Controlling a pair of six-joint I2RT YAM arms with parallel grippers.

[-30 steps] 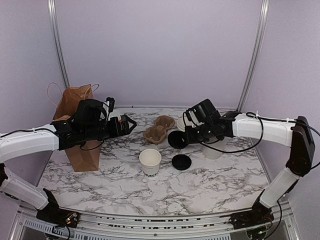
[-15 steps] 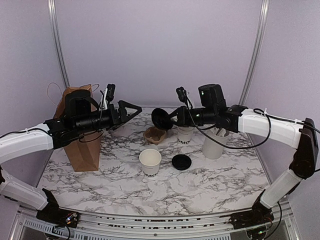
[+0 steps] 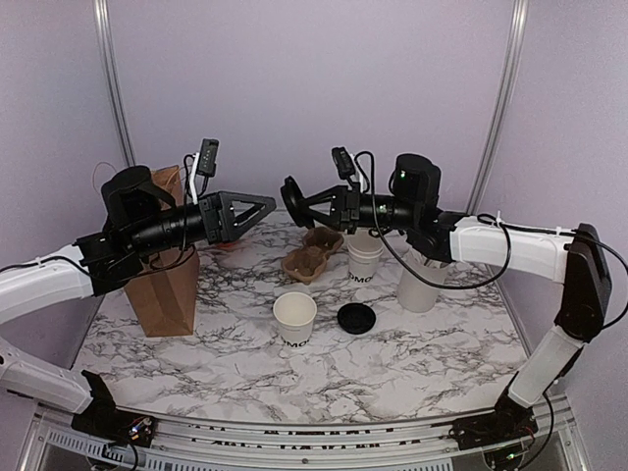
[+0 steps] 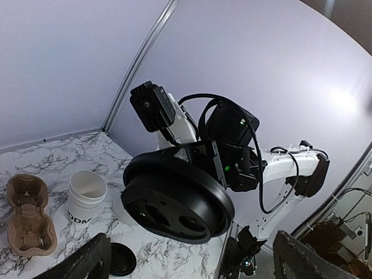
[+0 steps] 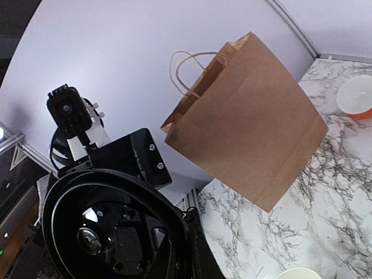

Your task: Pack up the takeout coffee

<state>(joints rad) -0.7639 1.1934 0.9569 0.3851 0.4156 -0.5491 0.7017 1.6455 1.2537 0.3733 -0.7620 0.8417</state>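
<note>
— Marbled worktop [image 3: 216, 363], lilac walls all round. Where is the coffee?

— In two parts. The white cup [image 3: 294, 317] stands upright and uncovered near the middle of the worktop, well below both my arms. My right gripper [image 3: 306, 201] is clamped on the rim of the black lid [image 4: 174, 203], holding it on edge, high in the air. One face is turned toward my left gripper [image 3: 257, 209], whose jaws stand wide apart and empty, close to the lid but not touching it.

— And the other black disc?

— A second lid [image 3: 356, 317] lies flat just beside the cup, on my right arm's side.

— How will they handle?

— I judge the lid light, thin and slick: pinch the edge, but not hard, or it may bow and spring out. The cup is thin paper, easily crushed or tipped. I would take it gently around the wall, under the rolled rim, and keep it upright. I cannot tell whether it holds liquid.

— Then where?

— Likely the cardboard carrier [image 3: 312, 253] behind the cup, or the brown paper bag [image 3: 165, 294] on the left.
</note>
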